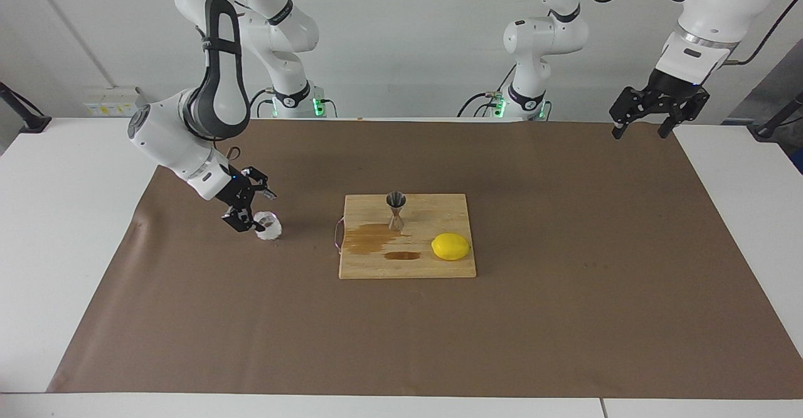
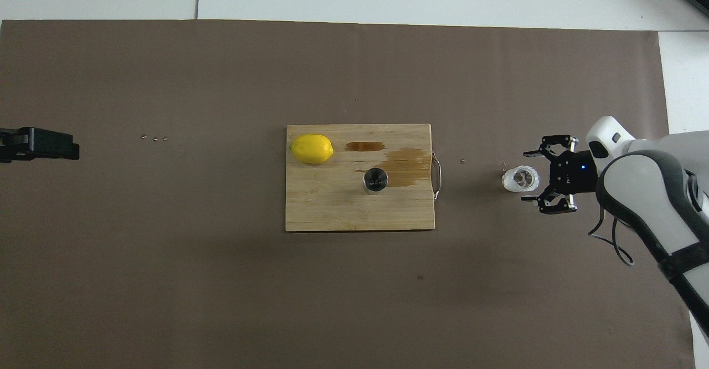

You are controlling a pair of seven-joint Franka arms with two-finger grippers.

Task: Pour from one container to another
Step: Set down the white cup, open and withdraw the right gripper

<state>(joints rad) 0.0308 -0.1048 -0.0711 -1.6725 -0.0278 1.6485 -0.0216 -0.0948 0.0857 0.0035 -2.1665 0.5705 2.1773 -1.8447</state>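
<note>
1. Facing view: the right pincer is seen open, with nothing gripped, just beside and above the glass cup, which is stood upright on the brown paper.
2. The jigger is stood upright on the cutting board, well apart from that pincer, with a lemon nearby.
3. The left pincer is held open and empty over the surface edge, waiting.

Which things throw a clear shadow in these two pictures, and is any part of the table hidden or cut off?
Facing view: light is soft, the jigger and lemon throw only faint shadows on the cutting board. Overhead view: the glass cup shows a dim shadow on the brown paper; the frame cuts off the left gripper at its edge.
</note>
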